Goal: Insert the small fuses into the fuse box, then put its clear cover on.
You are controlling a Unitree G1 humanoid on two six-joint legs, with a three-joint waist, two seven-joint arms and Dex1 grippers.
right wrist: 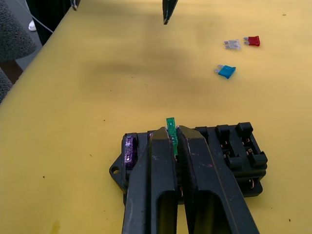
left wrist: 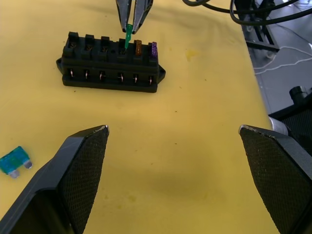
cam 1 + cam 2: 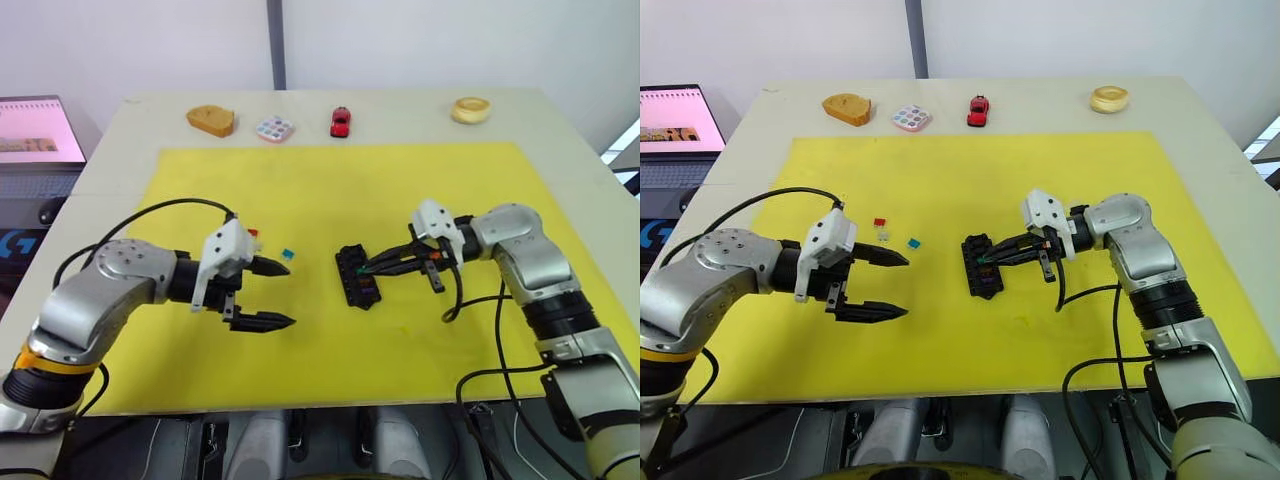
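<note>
Left wrist view – black fuse box (purple, orange fuses seated).

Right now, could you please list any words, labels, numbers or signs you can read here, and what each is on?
No text can be read.
The laptop screen shows a pink page with a dark strip, too blurred to read.
The fuse box and green fuse show no legible markings.
</note>
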